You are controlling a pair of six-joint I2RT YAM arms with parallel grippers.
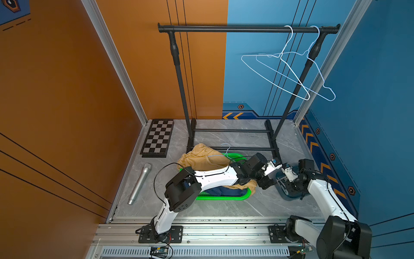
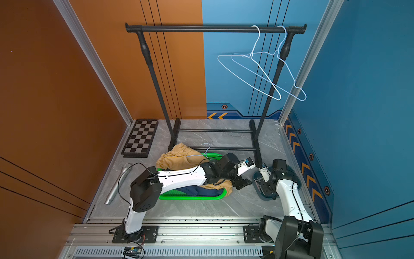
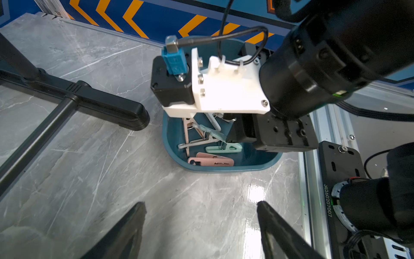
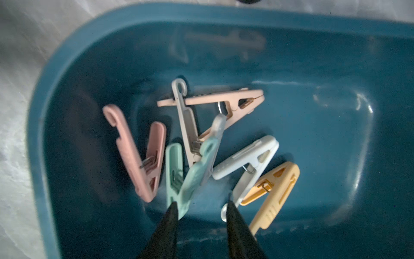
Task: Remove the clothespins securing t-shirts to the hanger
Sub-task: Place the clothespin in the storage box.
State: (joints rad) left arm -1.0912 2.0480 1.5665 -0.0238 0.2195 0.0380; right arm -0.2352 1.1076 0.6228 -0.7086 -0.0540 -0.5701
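Several clothespins lie loose in a blue tub: two pink ones, a pale green one, two white ones and a yellow one. My right gripper hangs open inside the tub just above them, with nothing between its fingers. The green pin looks blurred. My left gripper is open over bare floor beside the tub. In a top view, a mustard-yellow t-shirt and a navy one lie heaped in a green basket, with a wire hanger on top.
A black clothes rack stands behind the basket with two bare wire hangers on its rail. Its foot lies close to the tub. A chessboard and a silver microphone lie to the left.
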